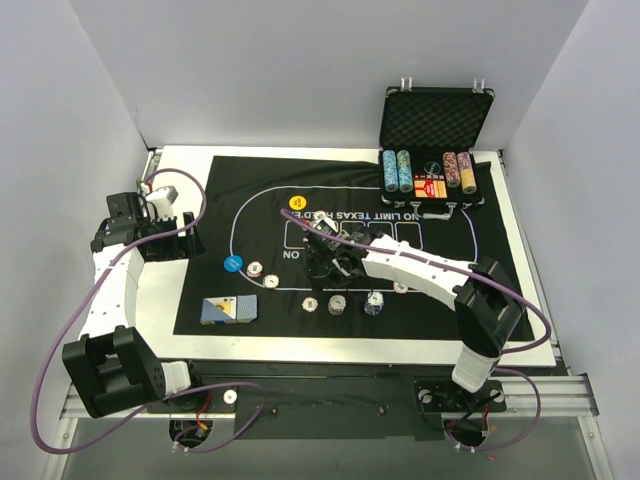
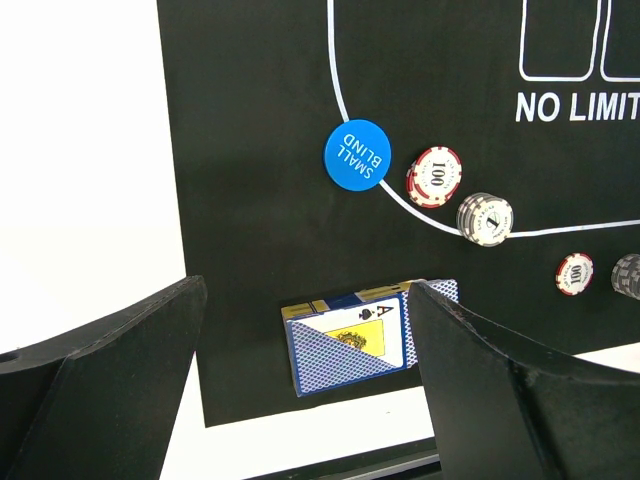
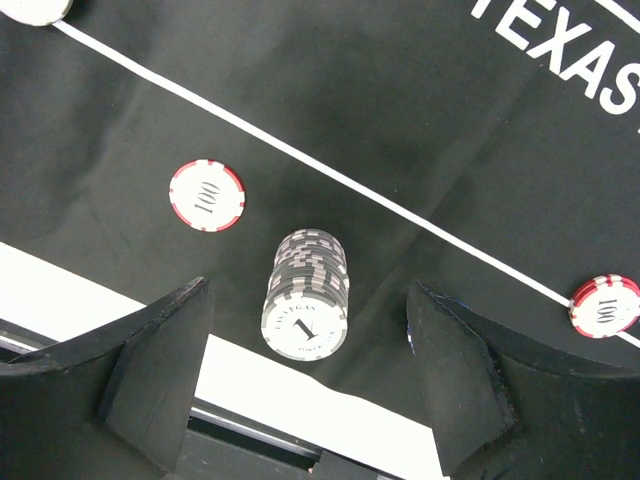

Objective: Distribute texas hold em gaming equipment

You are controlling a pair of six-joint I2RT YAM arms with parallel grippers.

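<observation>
My right gripper [image 1: 325,264] is open and hangs over the felt mat [image 1: 270,190]. In its wrist view [image 3: 308,292] a grey chip stack [image 3: 307,300] marked 1 shows between the spread fingers, untouched. A red 100 chip [image 3: 206,195] lies to its left and another red chip [image 3: 604,305] to the right. My left gripper [image 1: 172,240] is open and empty at the mat's left edge. Its wrist view [image 2: 308,290] shows the blue-backed card deck [image 2: 355,340], the blue small blind button [image 2: 357,154], a red 100 chip [image 2: 435,176] and a grey stack [image 2: 485,218]. A yellow button [image 1: 297,202] lies on the mat.
The open black case [image 1: 437,120] stands at the back right with several chip stacks [image 1: 397,170] and a red card box [image 1: 433,187] in it. Several chips lie along the mat's near line, among them a blue stack [image 1: 373,302]. The table's white edge [image 1: 350,350] runs in front.
</observation>
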